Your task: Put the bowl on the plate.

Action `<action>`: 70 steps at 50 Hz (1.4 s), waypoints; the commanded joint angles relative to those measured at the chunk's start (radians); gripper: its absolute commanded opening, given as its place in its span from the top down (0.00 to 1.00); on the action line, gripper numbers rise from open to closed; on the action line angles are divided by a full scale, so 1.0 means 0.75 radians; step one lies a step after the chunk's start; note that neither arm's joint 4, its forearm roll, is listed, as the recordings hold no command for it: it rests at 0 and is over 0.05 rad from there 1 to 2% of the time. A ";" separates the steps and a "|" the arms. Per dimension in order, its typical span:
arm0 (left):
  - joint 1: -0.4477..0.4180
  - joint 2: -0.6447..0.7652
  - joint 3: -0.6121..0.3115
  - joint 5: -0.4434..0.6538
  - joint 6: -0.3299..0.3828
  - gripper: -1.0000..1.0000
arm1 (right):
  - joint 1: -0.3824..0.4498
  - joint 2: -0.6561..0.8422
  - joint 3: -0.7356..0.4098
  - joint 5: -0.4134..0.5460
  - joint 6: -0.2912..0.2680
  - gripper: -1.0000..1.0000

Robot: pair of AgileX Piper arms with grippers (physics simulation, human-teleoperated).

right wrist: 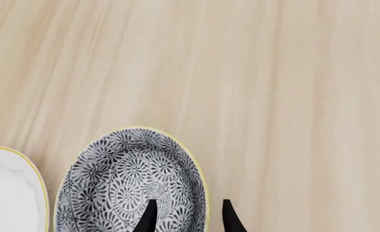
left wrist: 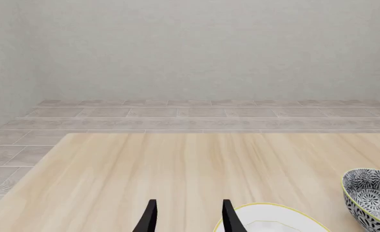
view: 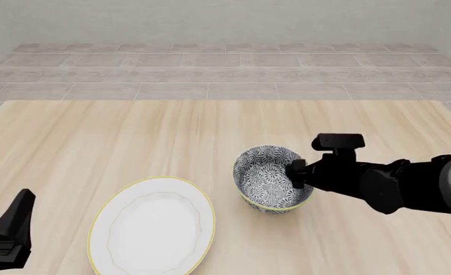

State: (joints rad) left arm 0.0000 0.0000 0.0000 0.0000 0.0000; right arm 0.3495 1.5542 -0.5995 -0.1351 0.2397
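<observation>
The right gripper [view: 298, 173] reaches in low from the right, its parted fingers straddling the bowl [view: 271, 179] rim.

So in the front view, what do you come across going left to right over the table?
Left hand at the near left edge → plate → bowl → right hand at the bowl's right rim, with its dark arm running off to the right.

No readable text, labels or numbers anywhere.
</observation>
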 commanded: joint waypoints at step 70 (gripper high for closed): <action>0.000 0.000 0.000 0.000 0.000 0.00 | -0.086 -0.070 0.024 0.010 0.015 1.00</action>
State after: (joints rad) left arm 0.0000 0.0000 0.0000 0.0000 0.0000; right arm 0.3089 1.5539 -0.5697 -0.1683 0.2555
